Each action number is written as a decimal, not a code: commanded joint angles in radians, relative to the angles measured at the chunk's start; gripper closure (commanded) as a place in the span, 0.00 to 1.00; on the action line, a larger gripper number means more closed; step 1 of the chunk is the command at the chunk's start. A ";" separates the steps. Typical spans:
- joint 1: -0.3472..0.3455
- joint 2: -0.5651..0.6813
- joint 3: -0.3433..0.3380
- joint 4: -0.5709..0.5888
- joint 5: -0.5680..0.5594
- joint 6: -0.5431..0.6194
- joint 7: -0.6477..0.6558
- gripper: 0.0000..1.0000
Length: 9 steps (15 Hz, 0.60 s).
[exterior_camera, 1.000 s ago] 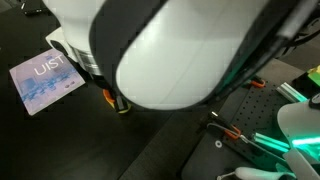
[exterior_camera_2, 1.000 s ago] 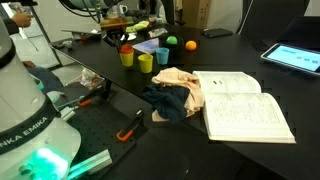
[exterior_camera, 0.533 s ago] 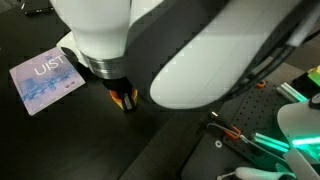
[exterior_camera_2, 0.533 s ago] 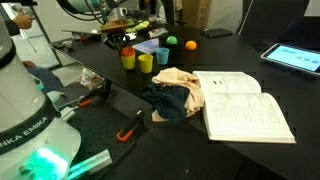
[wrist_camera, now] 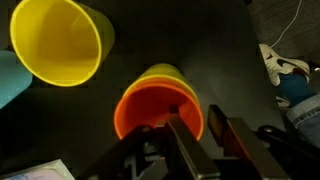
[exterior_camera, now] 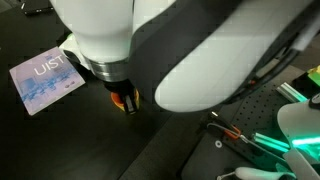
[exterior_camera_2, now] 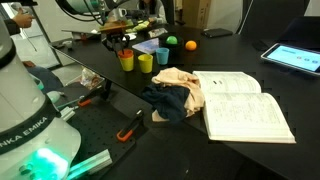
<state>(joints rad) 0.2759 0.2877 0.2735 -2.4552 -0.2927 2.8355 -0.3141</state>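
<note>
In the wrist view an orange cup sits nested inside a yellow cup. My gripper straddles the orange cup's right rim, one finger inside and the other outside. The jaws stand slightly apart, with a dark gap beside the outer finger, so the rim is not pinched. A second yellow cup stands empty at the upper left. In an exterior view the gripper hangs over the stacked cups, with the other yellow cup beside them. In an exterior view the arm partly hides the stacked cups.
A blue sheet, a green ball and an orange ball lie behind the cups. Crumpled cloths, an open book and a tablet lie further off. A printed card lies near the cups.
The arm shifted a little early on and has held still since. The jaws have parted slightly from the orange cup's rim.
</note>
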 commanded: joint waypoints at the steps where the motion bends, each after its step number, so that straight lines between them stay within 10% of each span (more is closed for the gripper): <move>1: 0.005 -0.009 0.002 0.001 -0.006 0.006 0.016 0.95; 9: -0.002 -0.020 0.007 0.005 0.001 -0.003 0.005 0.99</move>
<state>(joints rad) 0.2758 0.2864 0.2746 -2.4533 -0.2926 2.8355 -0.3141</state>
